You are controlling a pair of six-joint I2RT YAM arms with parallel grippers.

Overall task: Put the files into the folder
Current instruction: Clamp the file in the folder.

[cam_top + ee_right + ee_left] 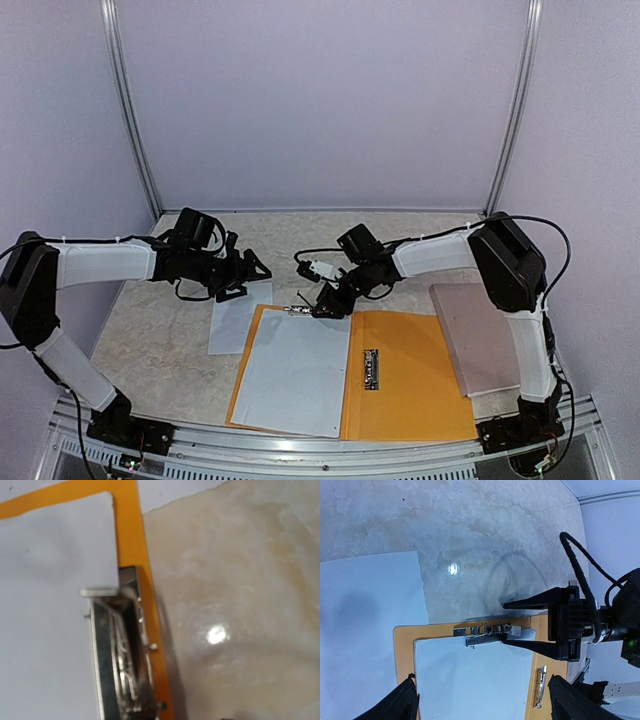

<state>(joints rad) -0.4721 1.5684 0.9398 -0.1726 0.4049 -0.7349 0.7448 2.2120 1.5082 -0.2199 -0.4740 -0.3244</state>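
The orange folder (420,380) lies open and flat between the arms. One white sheet of the files (295,370) rests on its left half under a metal clip (298,310). Another sheet (238,318) lies on the table just left of the folder. My right gripper (325,305) is down at the clip. In the left wrist view its jaws stand apart (503,622), one finger touching the clip bar (485,640) and the other over the table. The right wrist view fills with the clip (117,655). My left gripper (250,282) hovers open and holds nothing.
A pinkish-brown flat board (480,335) lies right of the folder under the right arm. A small metal fastener (371,368) sits on the folder's right half near the spine. Pale walls enclose the marbled tabletop (300,235).
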